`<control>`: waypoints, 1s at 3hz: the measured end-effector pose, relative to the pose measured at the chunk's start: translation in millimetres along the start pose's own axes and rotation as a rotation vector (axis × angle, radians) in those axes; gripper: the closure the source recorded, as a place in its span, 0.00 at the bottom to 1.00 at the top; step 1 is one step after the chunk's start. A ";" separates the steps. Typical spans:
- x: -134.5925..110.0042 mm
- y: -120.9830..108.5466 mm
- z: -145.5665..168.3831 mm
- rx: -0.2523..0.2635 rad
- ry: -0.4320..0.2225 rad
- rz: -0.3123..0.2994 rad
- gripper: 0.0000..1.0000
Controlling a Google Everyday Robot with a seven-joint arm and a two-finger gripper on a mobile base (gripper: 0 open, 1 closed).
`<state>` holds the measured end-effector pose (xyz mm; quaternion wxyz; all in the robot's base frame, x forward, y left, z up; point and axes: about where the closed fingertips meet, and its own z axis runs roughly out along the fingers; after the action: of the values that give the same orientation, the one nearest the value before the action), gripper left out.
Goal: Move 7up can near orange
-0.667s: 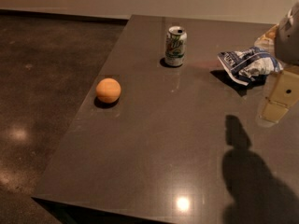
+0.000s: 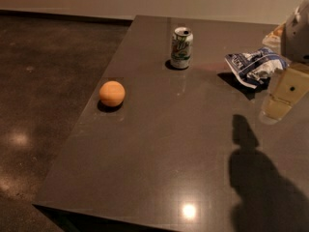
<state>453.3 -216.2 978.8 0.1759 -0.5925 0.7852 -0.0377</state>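
The 7up can (image 2: 181, 48), white and green with a silver top, stands upright at the back middle of the dark table (image 2: 159, 163). The orange (image 2: 112, 93) sits near the table's left edge, well in front of and left of the can. My gripper (image 2: 285, 94) hangs above the table at the right edge of the view, far right of the can and holding nothing that I can see. Its shadow falls on the table in front of it.
A blue-and-white foil snack bag (image 2: 254, 66) lies crumpled on the table between the can and my gripper. The table's left and front edges drop off to a dark polished floor (image 2: 43, 105).
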 end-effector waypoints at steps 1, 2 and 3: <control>-6.9 -25.0 9.6 0.027 -0.036 0.025 0.00; -15.6 -55.7 22.8 0.048 -0.058 0.051 0.00; -27.6 -86.5 39.5 0.082 -0.074 0.102 0.00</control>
<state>551.8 -209.8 971.4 0.2306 -0.5451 0.8051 -0.0391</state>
